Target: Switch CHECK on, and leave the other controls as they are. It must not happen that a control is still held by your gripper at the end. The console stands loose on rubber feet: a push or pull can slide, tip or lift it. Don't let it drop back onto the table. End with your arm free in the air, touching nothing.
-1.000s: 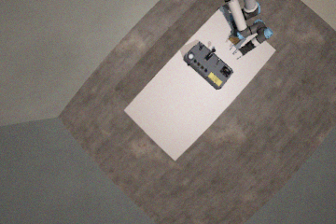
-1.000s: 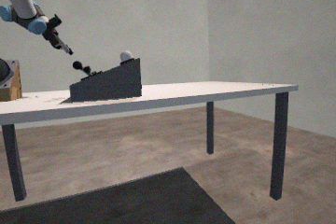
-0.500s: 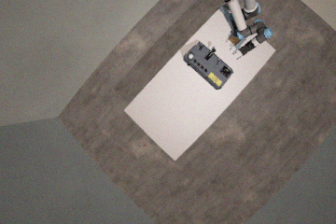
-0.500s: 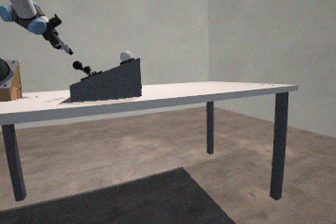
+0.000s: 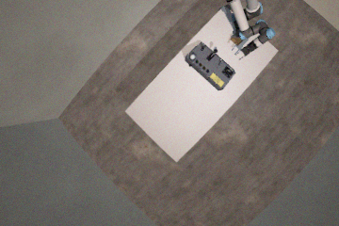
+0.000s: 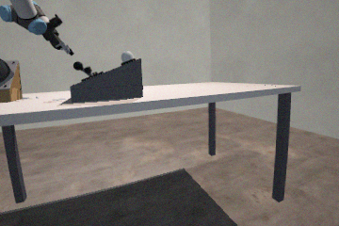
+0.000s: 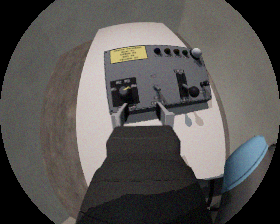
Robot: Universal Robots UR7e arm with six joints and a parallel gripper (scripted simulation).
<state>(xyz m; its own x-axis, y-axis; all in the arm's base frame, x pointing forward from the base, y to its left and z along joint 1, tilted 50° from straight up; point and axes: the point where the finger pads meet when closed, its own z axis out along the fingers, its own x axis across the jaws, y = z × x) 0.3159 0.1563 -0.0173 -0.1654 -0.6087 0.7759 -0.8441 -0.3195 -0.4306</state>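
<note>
The dark grey wedge console (image 5: 209, 67) stands on the white table; it also shows in the side view (image 6: 109, 85) and the wrist view (image 7: 155, 78). It carries a yellow label (image 7: 126, 53), a row of small dark knobs (image 7: 170, 52), a pale round knob (image 7: 196, 52), ball-topped levers (image 7: 193, 88) and a switch block with a yellow mark (image 7: 124, 91). I cannot read which control is CHECK. My gripper (image 7: 142, 108) (image 6: 67, 50) is open and empty. It hangs in the air above and short of the console's low edge, not touching it.
The arm's base (image 5: 232, 13) stands at the table's far end, with a tan block (image 6: 11, 82) beside it. A blue arm joint (image 7: 250, 160) shows at the right of the wrist view. The table edge (image 5: 155, 136) lies close to the console.
</note>
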